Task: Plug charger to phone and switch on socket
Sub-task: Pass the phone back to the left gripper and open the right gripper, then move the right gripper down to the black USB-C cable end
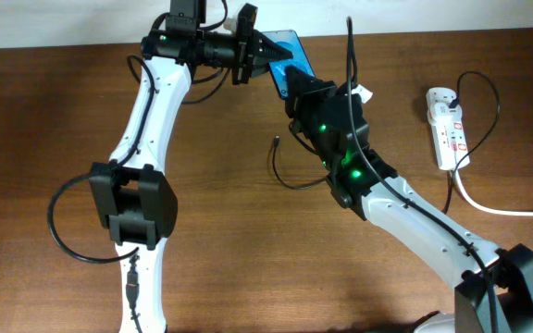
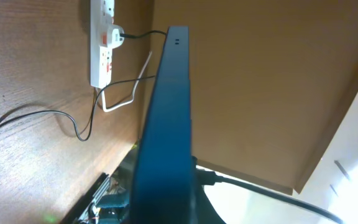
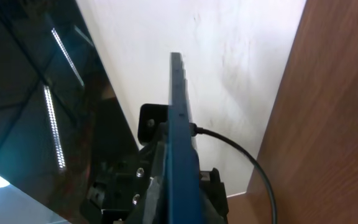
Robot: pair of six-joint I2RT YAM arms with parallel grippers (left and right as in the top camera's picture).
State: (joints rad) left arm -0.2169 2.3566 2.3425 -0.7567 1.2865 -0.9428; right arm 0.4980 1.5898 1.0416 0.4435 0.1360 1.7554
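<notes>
A slim black-edged phone with a bright blue screen (image 1: 291, 54) is held above the brown wooden table (image 1: 63, 111) near its far edge, between the two arms. The left gripper (image 1: 265, 54) is pressed together on one end of the phone, which runs edge-on up the middle of the left wrist view (image 2: 166, 124). The right gripper (image 1: 299, 91) sits at the other end; whether it pinches the phone cannot be told. The thin black charger cable (image 1: 273, 159) lies loose on the table beside the right arm, its tiny plug tip (image 1: 277, 141) apart from the phone. A small white oblong power strip with red-marked switches (image 1: 447, 125) lies well apart to the right, a thick white lead (image 1: 502, 208) trailing from it.
</notes>
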